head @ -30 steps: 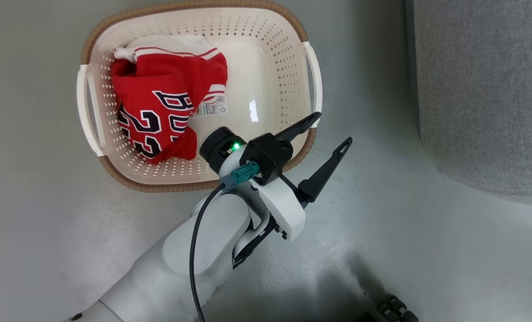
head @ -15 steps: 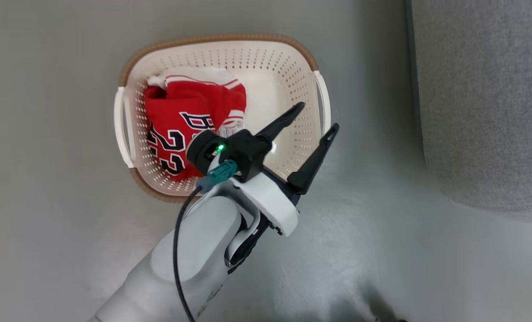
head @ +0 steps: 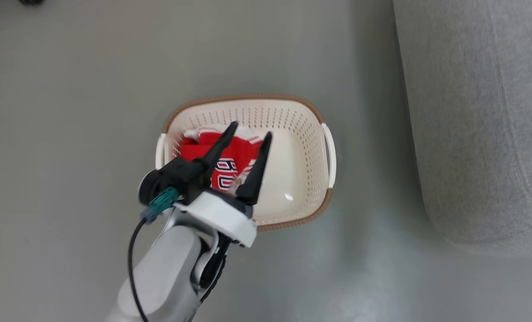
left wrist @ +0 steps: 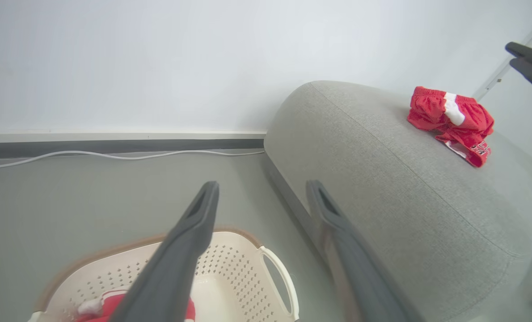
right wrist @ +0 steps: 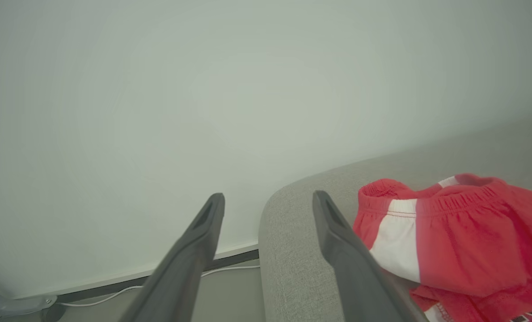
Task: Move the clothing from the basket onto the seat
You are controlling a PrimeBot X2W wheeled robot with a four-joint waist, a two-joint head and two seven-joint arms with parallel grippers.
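The red jersey (head: 237, 154) with dark, white-edged lettering lies bunched in the left half of the cream perforated basket (head: 295, 129), as the head view shows. The wrist views show red shorts (left wrist: 449, 117) with a white side panel lying on top of the grey sofa (left wrist: 382, 179). The left gripper (head: 251, 129) hovers over the jersey, fingers spread wide and holding nothing. The right gripper (right wrist: 268, 196) is near the shorts, likewise spread wide and empty. The basket stands on grey floor (head: 69, 134) beside the sofa
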